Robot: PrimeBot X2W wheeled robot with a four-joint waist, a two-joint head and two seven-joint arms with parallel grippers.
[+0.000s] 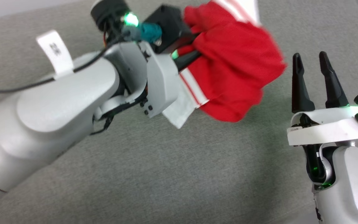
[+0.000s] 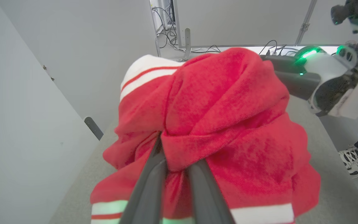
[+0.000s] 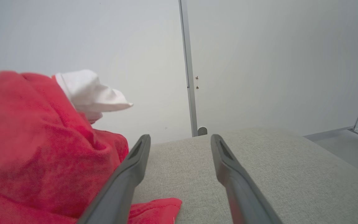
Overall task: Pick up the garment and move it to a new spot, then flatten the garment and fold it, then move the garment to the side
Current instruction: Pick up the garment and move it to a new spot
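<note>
The garment (image 1: 238,71) is a bunched red jersey with white sleeves and red-white striped bands; its lettering is hidden in the folds. My left gripper (image 1: 194,57) is shut on a thick fold of it, and the bundle hangs around the fingers above the grey surface. In the left wrist view, the red cloth (image 2: 228,118) wraps over both fingers where the left gripper (image 2: 176,155) pinches it. My right gripper (image 1: 309,57) stands open just right of the bundle, holding nothing. In the right wrist view, the garment (image 3: 36,149) is left of the open right gripper (image 3: 179,140).
A grey padded surface (image 1: 179,161) stretches beneath both arms. A red cloth edge (image 3: 154,211) hangs above it, part of the held jersey. White wall panels stand behind. A person's shoe (image 2: 356,161) and cables (image 2: 166,18) are beyond the surface.
</note>
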